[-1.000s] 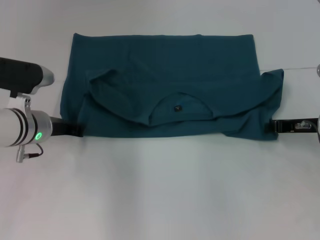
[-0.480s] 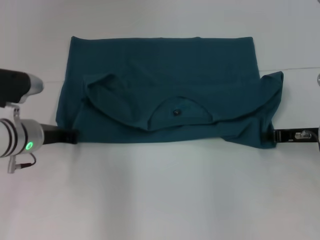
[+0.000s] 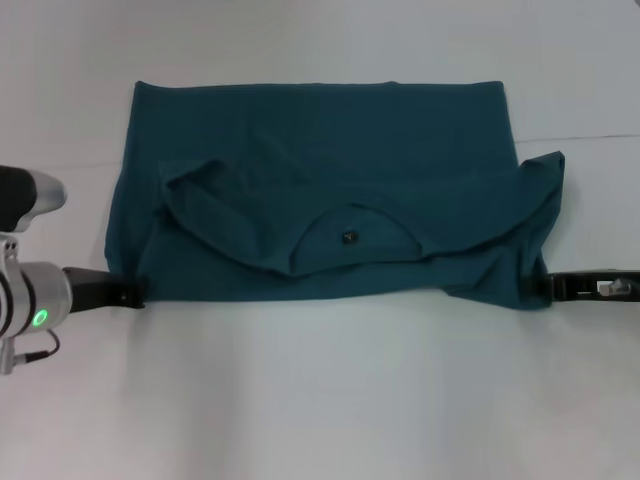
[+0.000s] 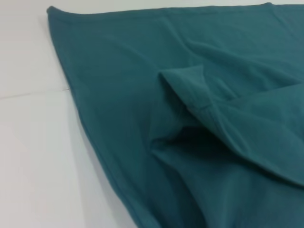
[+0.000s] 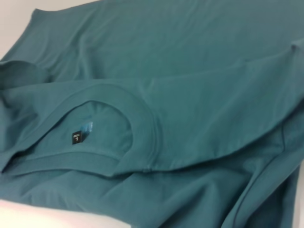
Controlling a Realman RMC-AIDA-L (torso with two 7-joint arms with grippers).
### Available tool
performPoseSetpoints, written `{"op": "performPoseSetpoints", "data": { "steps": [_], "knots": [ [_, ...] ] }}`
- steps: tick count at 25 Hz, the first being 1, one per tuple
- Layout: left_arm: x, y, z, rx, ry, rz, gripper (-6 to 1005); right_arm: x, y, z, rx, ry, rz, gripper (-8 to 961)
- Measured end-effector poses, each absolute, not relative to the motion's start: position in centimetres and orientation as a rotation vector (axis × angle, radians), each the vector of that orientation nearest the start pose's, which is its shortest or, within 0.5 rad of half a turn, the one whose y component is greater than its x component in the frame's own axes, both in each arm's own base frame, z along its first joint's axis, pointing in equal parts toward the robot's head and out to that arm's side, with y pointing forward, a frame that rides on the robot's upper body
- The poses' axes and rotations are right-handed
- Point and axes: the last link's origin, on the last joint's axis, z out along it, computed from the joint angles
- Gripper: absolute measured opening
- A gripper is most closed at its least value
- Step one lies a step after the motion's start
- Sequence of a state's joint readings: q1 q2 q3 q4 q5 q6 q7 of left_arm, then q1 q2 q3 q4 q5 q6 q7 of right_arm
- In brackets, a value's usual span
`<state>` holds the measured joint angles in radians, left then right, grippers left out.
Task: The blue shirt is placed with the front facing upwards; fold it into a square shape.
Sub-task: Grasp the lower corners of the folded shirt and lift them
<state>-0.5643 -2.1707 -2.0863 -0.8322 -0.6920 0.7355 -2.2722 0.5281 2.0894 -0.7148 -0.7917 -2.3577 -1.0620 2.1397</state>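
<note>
Two grippers are seen at the near corners of the blue shirt [image 3: 320, 190]: left gripper [image 3: 128, 296] and right gripper [image 3: 545, 289]. Fingers are closed on the cloth, both pinching. Between them the shirt is spread, folded over.

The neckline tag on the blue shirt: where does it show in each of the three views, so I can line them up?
Head view: small dark neckline tag sits inside the curved collar, near the blue shirt's near edge, about midway across.
Left wrist view: not in it; only folded cloth and a sleeve fold.
Right wrist view: neckline tag lies inside the collar band.
Shared landmark: the collar, in the head and right wrist views.
</note>
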Motion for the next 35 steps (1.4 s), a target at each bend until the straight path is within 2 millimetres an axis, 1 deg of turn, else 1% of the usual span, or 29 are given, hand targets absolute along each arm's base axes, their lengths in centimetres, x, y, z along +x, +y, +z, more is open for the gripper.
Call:
{"op": "performPoseSetpoints", "data": {
  "steps": [5,10,19,23,30,34,35],
  "knots": [
    [-28.8,39.3,-2.0,-2.103,-1.109,-0.085,35,33.2,36.3,2.5,-2.126,1.366,0.229,41],
    [-29.5,38.2,-1.5,-2.094,-1.119,-0.096,35,33.4,35.2,2.9,-2.146,1.363,0.264,41],
    [-30.2,36.5,-1.2,-2.094,-1.123,-0.127,36,34.3,33.6,2.8,-2.181,1.341,0.262,40],
    [-30.3,35.8,-1.3,-2.118,-1.131,-0.181,36,34.4,33.0,2.8,-2.205,1.315,0.294,41],
    [-30.0,34.7,-0.4,-2.186,-1.138,-0.342,36,34.3,31.4,3.2,-2.281,1.21,0.376,41],
    [-30.2,34.1,-0.1,-2.195,-1.159,-0.381,36,34.6,30.2,3.7,-2.299,1.165,0.419,40],
    [-30.4,33.9,0.0,-2.191,-1.165,-0.384,36,34.6,30.2,3.7,-2.299,1.165,0.419,40]
  ]
}}
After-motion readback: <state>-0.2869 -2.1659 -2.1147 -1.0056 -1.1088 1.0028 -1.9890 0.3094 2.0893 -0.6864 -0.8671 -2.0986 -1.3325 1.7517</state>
